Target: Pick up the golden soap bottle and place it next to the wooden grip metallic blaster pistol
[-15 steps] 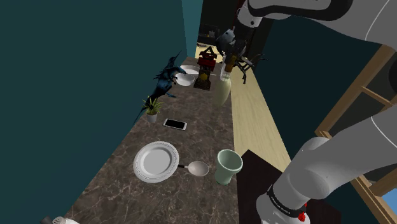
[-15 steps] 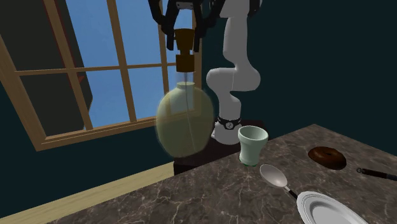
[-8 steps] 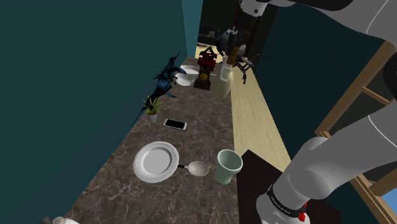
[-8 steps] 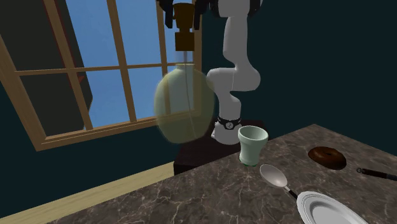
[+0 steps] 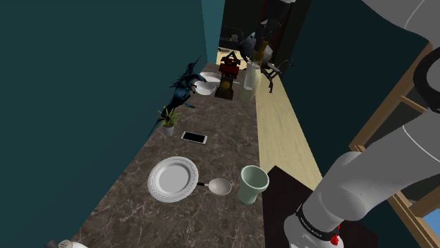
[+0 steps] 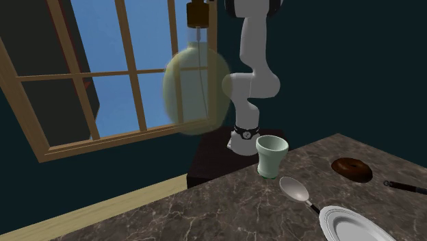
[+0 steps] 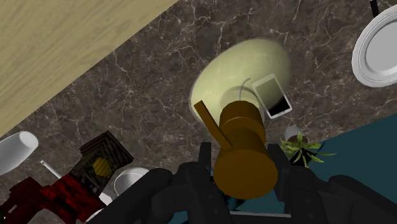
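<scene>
The soap bottle (image 6: pixel 197 89) has a pale yellow-green rounded body and a brown pump top (image 6: pixel 198 12). It hangs in the air in front of the window, well above the marble counter (image 6: pixel 226 205). In the wrist view my gripper (image 7: pixel 247 162) is shut on the brown pump top (image 7: pixel 245 149), with the pale body (image 7: pixel 245 73) below it over the counter. In the shoulder view the bottle (image 5: pixel 249 76) hangs near the counter's far end under my gripper (image 5: pixel 261 48). A grey and dark shape (image 5: pixel 248 44) lies behind it; I cannot tell whether it is the pistol.
On the counter are a white plate (image 5: pixel 173 177), a spoon (image 5: pixel 218 186), a green cup (image 5: pixel 252 184), a phone (image 5: pixel 194 137), a small plant (image 5: pixel 169 118), a dark blue figure (image 5: pixel 187 84), a white bowl (image 5: pixel 206 87) and a red-and-brown object (image 5: pixel 227 74). A teal wall runs along the shoulder view's left.
The bottle has risen with my gripper and moved toward the counter's far end. My gripper has left the second exterior view's top edge.
</scene>
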{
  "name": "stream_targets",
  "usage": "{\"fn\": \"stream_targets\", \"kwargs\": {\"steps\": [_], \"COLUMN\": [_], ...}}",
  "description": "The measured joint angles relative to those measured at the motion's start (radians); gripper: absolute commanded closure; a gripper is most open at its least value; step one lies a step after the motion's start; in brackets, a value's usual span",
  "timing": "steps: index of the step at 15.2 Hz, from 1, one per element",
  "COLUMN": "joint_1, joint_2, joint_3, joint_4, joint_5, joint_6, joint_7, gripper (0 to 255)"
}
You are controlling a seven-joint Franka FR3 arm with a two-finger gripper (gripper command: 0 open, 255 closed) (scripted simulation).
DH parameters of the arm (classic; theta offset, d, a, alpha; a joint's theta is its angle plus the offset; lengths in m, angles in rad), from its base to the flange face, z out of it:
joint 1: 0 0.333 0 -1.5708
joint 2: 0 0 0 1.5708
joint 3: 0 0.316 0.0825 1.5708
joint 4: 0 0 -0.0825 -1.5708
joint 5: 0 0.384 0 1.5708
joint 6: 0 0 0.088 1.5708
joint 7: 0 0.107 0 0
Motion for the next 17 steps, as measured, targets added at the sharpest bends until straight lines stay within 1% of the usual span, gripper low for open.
{"fn": "stream_targets", "kwargs": {"steps": [5,10,11,17], "joint_1": [0.001,0.025,0.031,0.065], "joint_2": [0.041,-0.043,-0.075,-0.172], "joint_3": [-0.004,0.063,0.081,0.195], "joint_4": [0.114,0.041,0.01,-0.076], "joint_5": [0.008,-0.007,-0.01,-0.003], "joint_6": [-0.074,-0.088,-0.09,-0.109], "joint_7": [-0.008,0.081,0.105,0.25], "gripper": [255,255,255,255]}}
